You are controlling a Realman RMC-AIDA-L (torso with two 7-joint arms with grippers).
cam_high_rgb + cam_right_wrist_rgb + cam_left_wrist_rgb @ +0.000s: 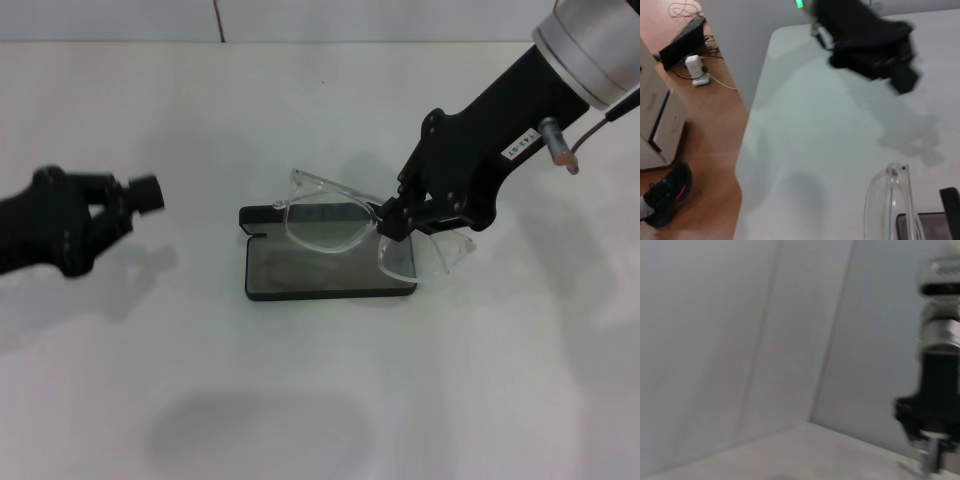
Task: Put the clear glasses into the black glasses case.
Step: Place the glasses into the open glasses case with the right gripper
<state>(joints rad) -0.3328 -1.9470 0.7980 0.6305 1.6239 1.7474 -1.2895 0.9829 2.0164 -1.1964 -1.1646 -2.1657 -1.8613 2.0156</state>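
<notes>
On your left, the black left gripper [150,195] hangs over the white table [320,400], well apart from the work and moving; you cannot tell from any view whether its fingers are parted or closed.

At centre lies the slim black rectangular glasses case [330,270], open, its grey lining facing up. The transparent wraparound plastic glasses [325,220] sit tilted over it: the lens spans the case's far edge and right end, one clear arm juts past the far left corner, and the other end overhangs to the right.

On your right, the black right gripper [392,222] is clamped on the glasses near the lens's right half, well above the case.

Risks, as judged: the glasses look skewed against the case, so lowering them now could rest the lens on the rim. The arms are folded. A push could slide the case.

Count: one pair of glasses, one case, two grippers.
</notes>
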